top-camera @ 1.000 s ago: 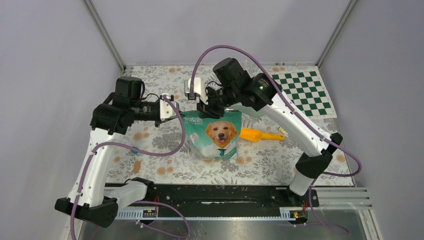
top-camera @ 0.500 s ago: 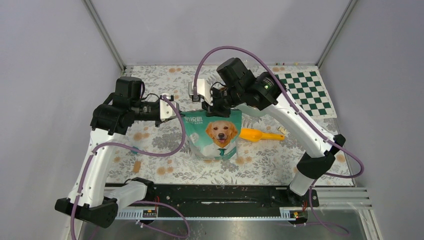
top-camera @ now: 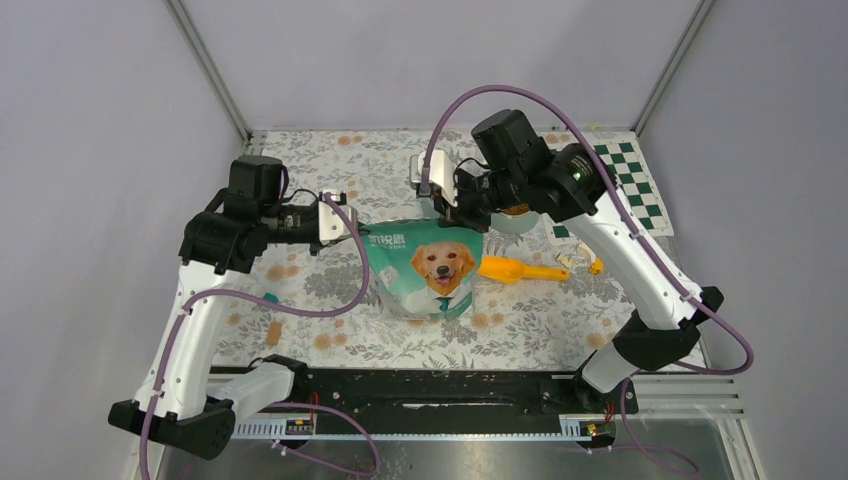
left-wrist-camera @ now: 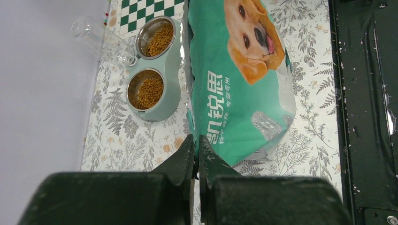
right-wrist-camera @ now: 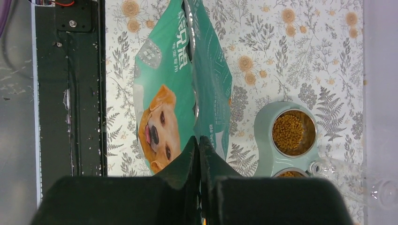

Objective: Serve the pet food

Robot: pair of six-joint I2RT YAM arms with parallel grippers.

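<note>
The pet food fills the 2 bowls of a mint feeder, at 2 o'clock from the teal bag seen from above. The left gripper is clamped tight on 1 top corner of the bag, and the right gripper is shut on the top edge, short of the other corner.

Your left wrist camera shows the left gripper pressed shut right at the corner of the teal bag, with a pale green feeder on the bag's far side, its two steel bowls both holding pet food, and a clear glass lying beside it.
</note>
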